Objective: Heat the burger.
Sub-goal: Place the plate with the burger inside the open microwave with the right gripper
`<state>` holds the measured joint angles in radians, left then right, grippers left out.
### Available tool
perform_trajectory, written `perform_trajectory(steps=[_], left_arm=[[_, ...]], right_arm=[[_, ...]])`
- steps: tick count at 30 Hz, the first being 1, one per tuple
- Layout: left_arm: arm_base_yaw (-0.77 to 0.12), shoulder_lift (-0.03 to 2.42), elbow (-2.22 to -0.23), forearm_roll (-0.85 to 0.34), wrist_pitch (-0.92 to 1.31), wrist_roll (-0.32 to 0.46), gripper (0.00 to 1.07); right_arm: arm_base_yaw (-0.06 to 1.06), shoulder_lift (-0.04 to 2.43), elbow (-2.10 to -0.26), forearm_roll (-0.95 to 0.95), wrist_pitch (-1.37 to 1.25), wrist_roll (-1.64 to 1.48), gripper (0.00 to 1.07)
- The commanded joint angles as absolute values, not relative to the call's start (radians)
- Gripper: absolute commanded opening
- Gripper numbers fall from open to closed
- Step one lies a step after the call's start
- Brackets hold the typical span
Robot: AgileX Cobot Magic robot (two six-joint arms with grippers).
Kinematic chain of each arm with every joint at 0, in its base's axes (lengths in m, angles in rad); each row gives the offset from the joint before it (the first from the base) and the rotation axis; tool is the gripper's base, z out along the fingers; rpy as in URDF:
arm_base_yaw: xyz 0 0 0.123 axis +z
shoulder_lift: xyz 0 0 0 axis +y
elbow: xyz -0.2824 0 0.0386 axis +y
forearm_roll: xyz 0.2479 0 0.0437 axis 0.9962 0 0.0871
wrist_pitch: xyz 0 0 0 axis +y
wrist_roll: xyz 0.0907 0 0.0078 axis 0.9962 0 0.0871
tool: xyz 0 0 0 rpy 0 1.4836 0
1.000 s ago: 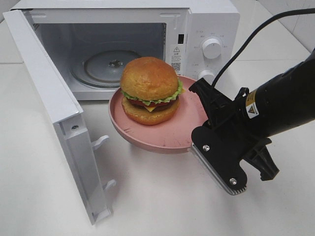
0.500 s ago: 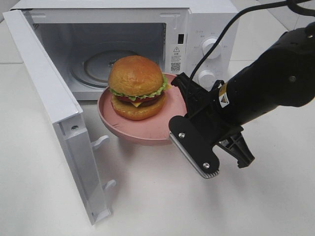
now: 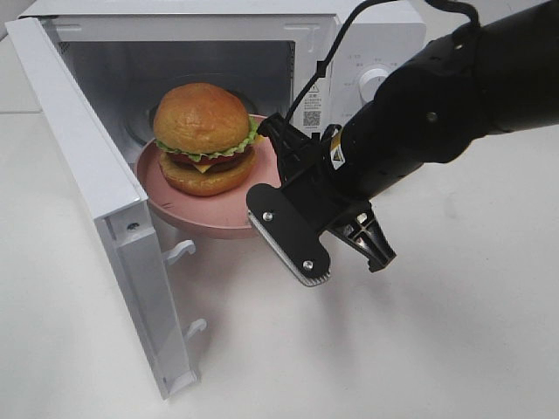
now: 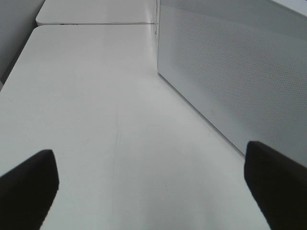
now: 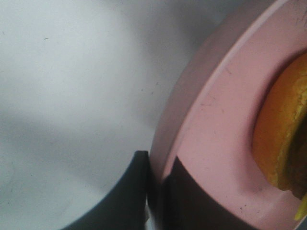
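**Burger Position and Gripper Status**

We find the burger (image 3: 203,140) upright on the pink plate (image 3: 218,216), toward the plate's far side. The plate sits at the mouth of the microwave (image 3: 371,39), partly inside the cavity, and the door (image 3: 92,188) is swung fully open on the left.

We see the right gripper (image 3: 266,170) pinching the plate's near rim. In the right wrist view its fingers (image 5: 139,191) are pressed together on the edge, one above and one below.

We see the left gripper (image 4: 151,184) with its jaws spread wide and nothing between them. It is over the white table (image 4: 96,96), beside a perforated white panel (image 4: 240,72).
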<state>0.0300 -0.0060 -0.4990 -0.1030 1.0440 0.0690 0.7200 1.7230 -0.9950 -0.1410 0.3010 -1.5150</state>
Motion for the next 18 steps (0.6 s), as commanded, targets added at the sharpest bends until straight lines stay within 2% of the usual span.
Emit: perform_trajectory(steps=[1, 18], left_arm=[[0.034, -0.027, -0.497, -0.107, 1.038, 0.064, 1.03], [0.034, -0.027, -0.497, -0.106, 1.038, 0.064, 1.03]], right_arm=[[0.725, 1.758, -1.074, -0.144, 0.3, -1.504, 0.01], [0.725, 1.928, -1.32, -0.212, 0.373, -1.333, 0.01]])
